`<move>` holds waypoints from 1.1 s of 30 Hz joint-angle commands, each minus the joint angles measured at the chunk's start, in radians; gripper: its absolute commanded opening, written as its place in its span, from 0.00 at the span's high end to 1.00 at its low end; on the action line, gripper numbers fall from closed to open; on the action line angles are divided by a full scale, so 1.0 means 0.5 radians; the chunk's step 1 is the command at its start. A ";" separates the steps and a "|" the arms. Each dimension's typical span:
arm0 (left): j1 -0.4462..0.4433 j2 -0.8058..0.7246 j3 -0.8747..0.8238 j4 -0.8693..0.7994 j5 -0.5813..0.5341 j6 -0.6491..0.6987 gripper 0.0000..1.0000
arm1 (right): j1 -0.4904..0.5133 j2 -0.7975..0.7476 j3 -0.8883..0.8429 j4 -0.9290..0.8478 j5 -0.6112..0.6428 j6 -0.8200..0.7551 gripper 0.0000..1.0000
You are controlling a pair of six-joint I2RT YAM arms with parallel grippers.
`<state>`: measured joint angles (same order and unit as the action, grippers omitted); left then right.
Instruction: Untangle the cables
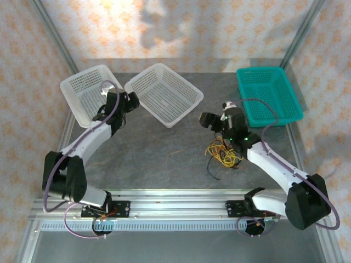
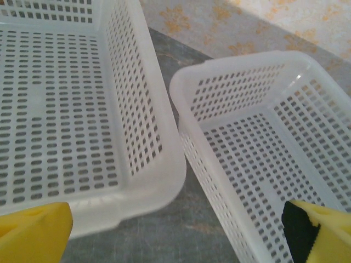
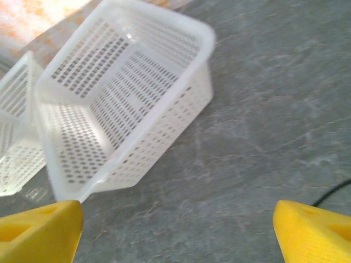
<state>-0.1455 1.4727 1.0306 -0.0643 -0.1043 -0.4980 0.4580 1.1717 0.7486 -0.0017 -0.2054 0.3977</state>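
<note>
The cables [image 1: 224,152] lie in one tangled heap of yellow, orange-brown and black wires on the grey table, right of centre. My right gripper [image 1: 210,119] hovers just above and left of the heap, pointing left. In the right wrist view it [image 3: 175,235] is open, with its yellow fingertips [image 3: 38,230] wide apart and bare table between them. A black cable end [image 3: 335,190] shows at the right edge of that view. My left gripper [image 1: 129,102] is open over the gap between two white baskets, with nothing between its fingers [image 2: 33,230].
A white basket [image 1: 82,90] stands at the back left, and a second white basket [image 1: 164,93] is turned at an angle beside it. A teal basket [image 1: 269,96] stands at the back right. All three look empty. Metal frame posts stand at the corners.
</note>
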 commanded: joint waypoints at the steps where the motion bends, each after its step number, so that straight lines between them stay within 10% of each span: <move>1: 0.082 0.139 0.145 -0.120 0.104 0.042 0.01 | 0.138 0.067 0.045 0.176 0.186 0.061 0.12; 9: 0.183 0.593 0.665 -0.367 0.180 0.145 0.00 | 0.517 0.286 0.192 0.324 0.468 -0.064 0.16; 33: 0.218 1.805 2.279 -1.370 0.188 0.432 0.01 | 0.557 0.503 0.377 0.416 0.692 0.059 0.18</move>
<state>-0.0429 2.3383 2.1166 -0.6365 -0.0525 -0.3374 0.7307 1.4536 0.9375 0.2028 0.0822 0.4191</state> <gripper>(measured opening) 0.996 0.819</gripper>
